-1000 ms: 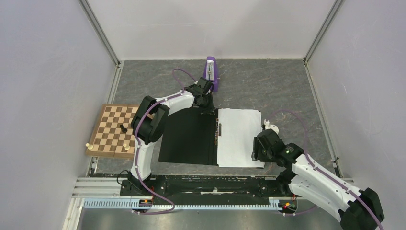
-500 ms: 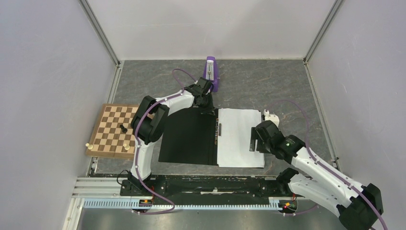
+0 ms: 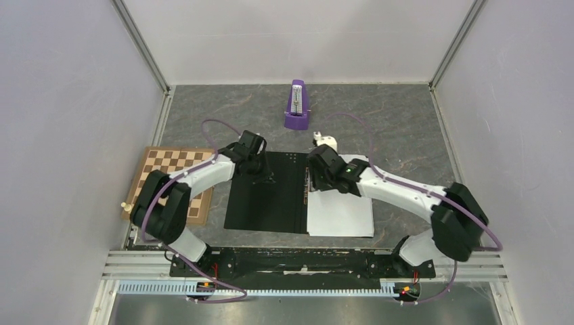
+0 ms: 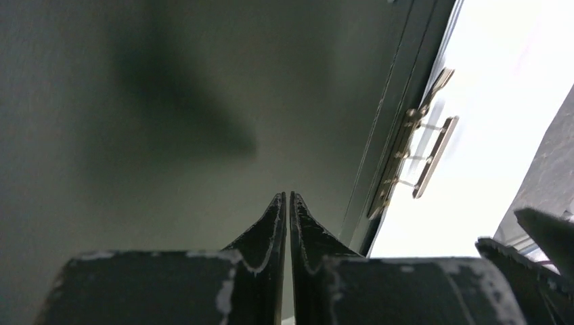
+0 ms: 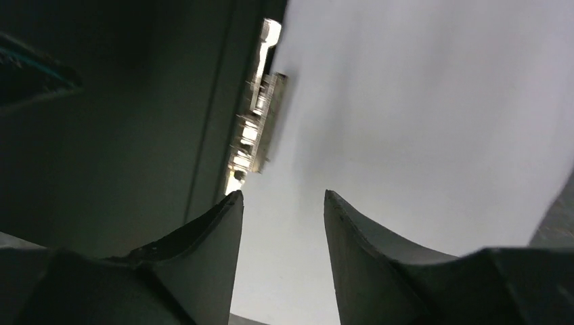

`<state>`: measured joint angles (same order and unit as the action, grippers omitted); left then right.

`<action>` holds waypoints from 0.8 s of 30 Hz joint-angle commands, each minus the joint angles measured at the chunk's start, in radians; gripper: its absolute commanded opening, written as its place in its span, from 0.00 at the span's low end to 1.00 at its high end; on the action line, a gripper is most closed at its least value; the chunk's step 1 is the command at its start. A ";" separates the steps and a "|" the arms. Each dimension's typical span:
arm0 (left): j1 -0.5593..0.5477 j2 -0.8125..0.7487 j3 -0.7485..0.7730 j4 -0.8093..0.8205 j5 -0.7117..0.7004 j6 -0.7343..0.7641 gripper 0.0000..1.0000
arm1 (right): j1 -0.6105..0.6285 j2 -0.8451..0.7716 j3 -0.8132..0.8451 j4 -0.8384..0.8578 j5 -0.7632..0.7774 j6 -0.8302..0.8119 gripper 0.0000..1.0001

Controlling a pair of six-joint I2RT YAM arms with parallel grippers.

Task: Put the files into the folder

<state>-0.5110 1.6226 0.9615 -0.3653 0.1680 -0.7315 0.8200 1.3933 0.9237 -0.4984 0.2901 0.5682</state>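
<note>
Black and matte, the inner face of the large flat folder (image 3: pixel 267 203) lies spread open on the grey stone-patterned tabletop (image 3: pixel 399 128), directly under both tools. The left gripper (image 4: pixel 288 196) is clenched: its two dark fingers meet almost tip to tip, with only a hairline slit between them and nothing caught there. It hangs low over the folder's left half, near the far edge; whether the tips touch the black surface cannot be told. Ahead of those tips and off to their right runs the folder's spine with its small metal clip (image 4: pixel 413 159). Beyond the clip the plain white paper sheets, the files (image 3: pixel 342 213), lie flat across the folder's right half. The right gripper (image 5: pixel 281 196) is released, its fingers standing apart with a clear gap and nothing between them. It hovers over the inner edge of the files close to the spine, so white paper lies below and to the right of its fingers, while the clip sits just ahead of its left finger with the black half beyond. Farther out past the right gripper stands a purple metronome (image 3: pixel 296 108). Out to the left of the left arm lies a brown-and-cream wooden chessboard (image 3: pixel 166 177), partly covered by that arm.
</note>
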 commanded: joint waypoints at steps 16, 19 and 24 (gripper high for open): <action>0.018 -0.138 -0.081 0.050 0.061 -0.024 0.08 | 0.049 0.293 0.162 0.133 0.067 -0.009 0.28; 0.018 -0.127 -0.064 0.049 0.073 -0.022 0.08 | 0.049 0.301 0.144 0.132 0.072 0.000 0.27; 0.019 -0.120 -0.041 0.046 0.076 -0.022 0.07 | 0.048 0.300 0.121 0.143 0.072 0.004 0.24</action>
<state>-0.4984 1.4944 0.8722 -0.3420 0.2207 -0.7364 0.8623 1.6905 1.0515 -0.3958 0.3386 0.5568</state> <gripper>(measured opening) 0.076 0.259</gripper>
